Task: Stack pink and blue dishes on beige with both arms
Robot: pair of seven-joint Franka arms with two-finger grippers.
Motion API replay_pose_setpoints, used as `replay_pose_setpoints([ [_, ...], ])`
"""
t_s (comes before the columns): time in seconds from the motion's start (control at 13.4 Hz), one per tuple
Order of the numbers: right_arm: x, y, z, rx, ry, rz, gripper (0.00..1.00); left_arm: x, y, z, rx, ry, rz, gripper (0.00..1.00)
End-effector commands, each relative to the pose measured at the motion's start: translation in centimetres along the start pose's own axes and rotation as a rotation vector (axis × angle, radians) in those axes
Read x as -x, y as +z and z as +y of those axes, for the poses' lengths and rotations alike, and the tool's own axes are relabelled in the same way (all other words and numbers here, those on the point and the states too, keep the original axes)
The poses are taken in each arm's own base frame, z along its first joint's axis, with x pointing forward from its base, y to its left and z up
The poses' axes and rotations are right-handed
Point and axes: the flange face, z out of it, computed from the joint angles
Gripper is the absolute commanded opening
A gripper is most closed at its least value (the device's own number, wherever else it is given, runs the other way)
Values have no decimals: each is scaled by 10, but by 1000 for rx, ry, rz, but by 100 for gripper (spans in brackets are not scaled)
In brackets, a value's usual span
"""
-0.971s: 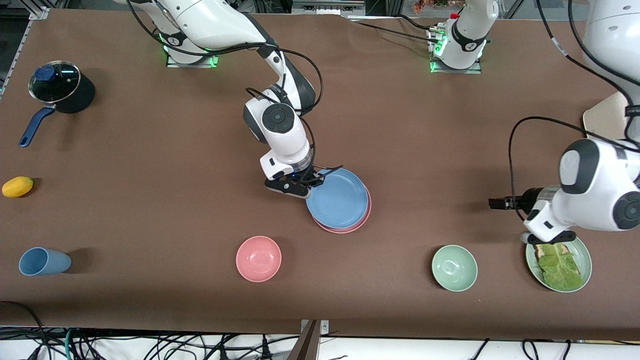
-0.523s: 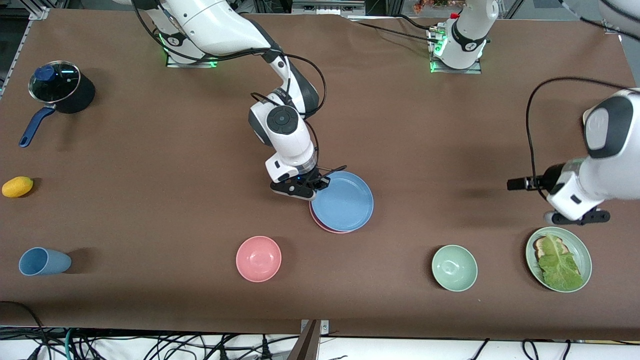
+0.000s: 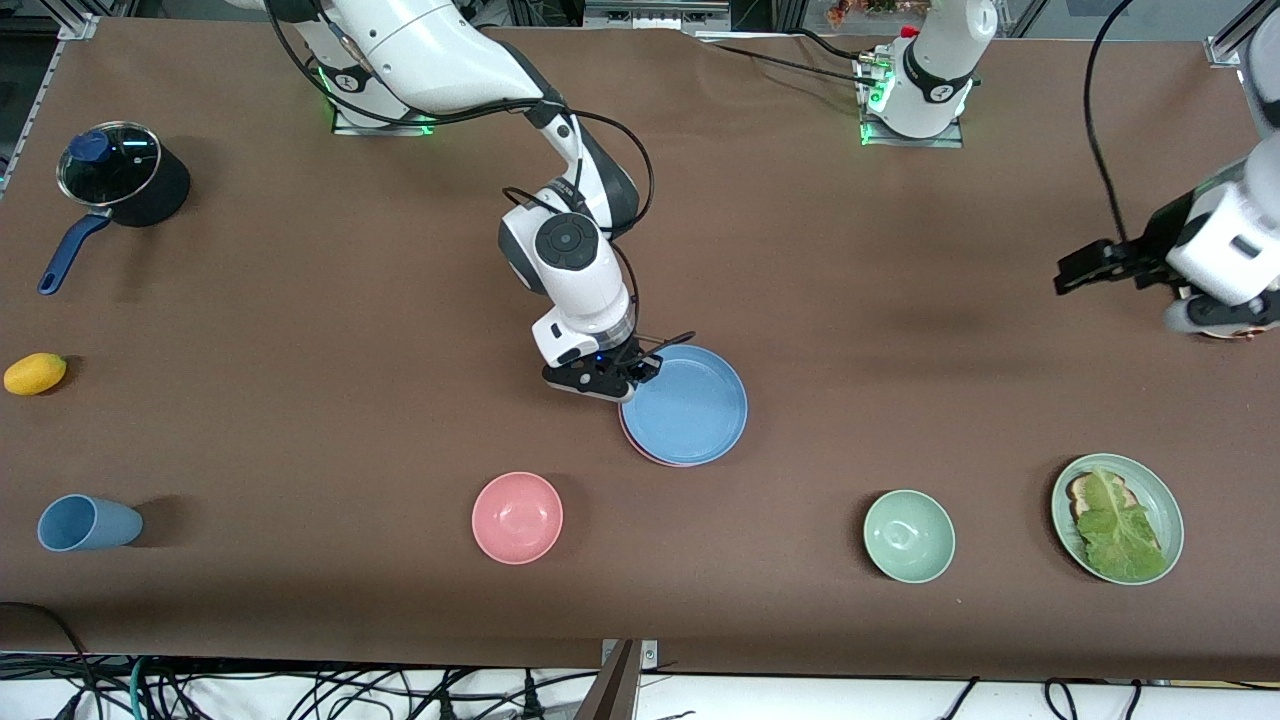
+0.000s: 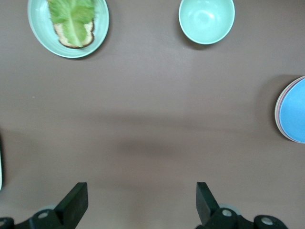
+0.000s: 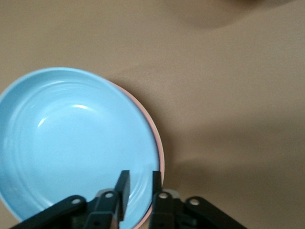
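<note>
The light blue plate (image 3: pixel 690 408) lies on the pale pink plate (image 3: pixel 652 459) in the middle of the table, and only a thin pink rim shows under it. My right gripper (image 3: pixel 634 371) is opening at the blue plate's (image 5: pixel 71 143) rim, one finger inside the rim and one outside, beside the pink plate's edge (image 5: pixel 159 145). My left gripper (image 3: pixel 1078 272) hangs open and holds nothing over bare table (image 4: pixel 143 119) at the left arm's end; its place in the left wrist view is (image 4: pixel 142 191). The beige plate is hidden by the left arm.
Nearer the front camera stand a pink bowl (image 3: pixel 517 517), a green bowl (image 3: pixel 908 535), a green plate with bread and lettuce (image 3: pixel 1117 517) and a blue cup (image 3: pixel 85 523). A lidded pot (image 3: pixel 120 178) and a yellow fruit (image 3: pixel 35 373) are at the right arm's end.
My left arm has swung from over the lettuce plate toward the robots' bases. The right gripper has shifted the blue plate so that it sits more squarely on the pink one.
</note>
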Motion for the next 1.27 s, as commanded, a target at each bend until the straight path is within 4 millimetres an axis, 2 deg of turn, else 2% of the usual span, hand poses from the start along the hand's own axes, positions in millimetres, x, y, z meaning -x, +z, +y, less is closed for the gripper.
replay_pose_setpoints([
  [0.0,-7,-6,1,39,-26,-13,49,24,-24,13,10,30,45,100],
  [0.15,-14,-19,7,73,-66,-28,55,26,-28,14,10,35,45,100],
  [0.3,-32,-41,18,110,-93,-33,71,25,-32,11,11,36,36,100],
  [0.37,-49,-52,32,134,-116,-46,77,24,-34,8,10,37,39,100],
  [0.45,-64,-69,42,140,-144,-53,91,23,-35,6,11,34,44,100],
  [0.52,-84,-88,57,143,-149,-60,100,21,-40,7,13,36,57,100],
  [0.67,-124,-131,95,157,-122,-69,100,15,-41,6,15,35,60,100],
  [0.82,-162,-168,150,188,-181,-122,100,12,-36,5,15,30,54,100],
  [0.97,-175,-205,181,177,-198,-183,100,10,-36,3,14,27,56,100],
  [1.2,-176,-270,205,163,-192,-187,100,9,-36,0,16,21,56,100],
])
